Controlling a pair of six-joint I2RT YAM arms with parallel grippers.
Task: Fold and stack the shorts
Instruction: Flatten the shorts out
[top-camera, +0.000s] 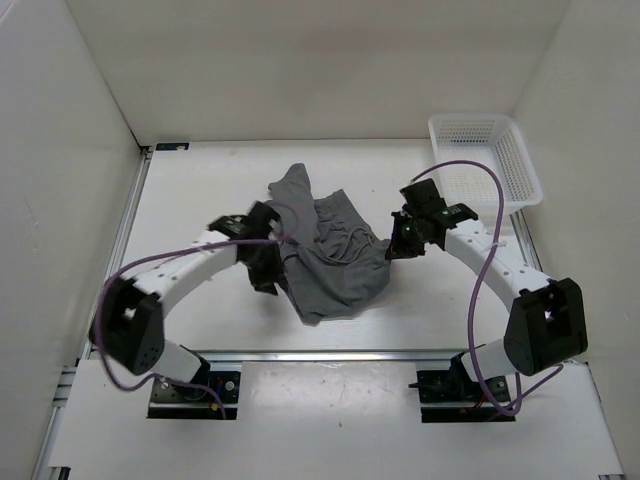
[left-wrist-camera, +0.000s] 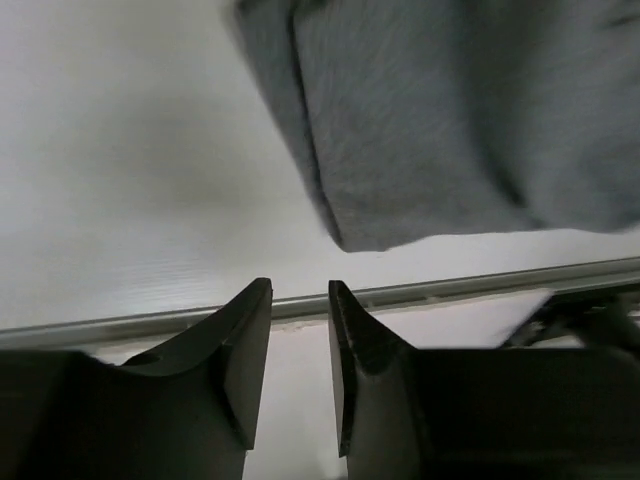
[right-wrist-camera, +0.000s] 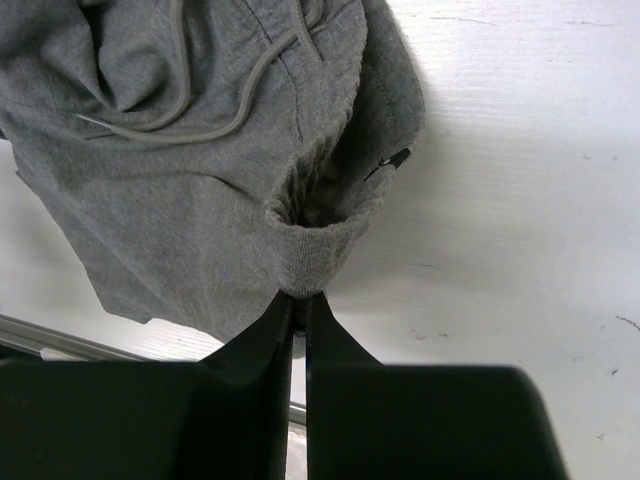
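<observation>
now the shorts (top-camera: 335, 265) lie rumpled mid-way across the table (top-camera: 190, 200), the right gripper (right-wrist-camera: 299, 305) pinching a bunched edge, likely to pull it flat, the left gripper (left-wrist-camera: 300, 300) slightly parted and empty beside them.

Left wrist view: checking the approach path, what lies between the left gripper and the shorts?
In the left wrist view, only bare white table and a thin metal rail; the left gripper, open and empty, is apart from the shorts.
</observation>
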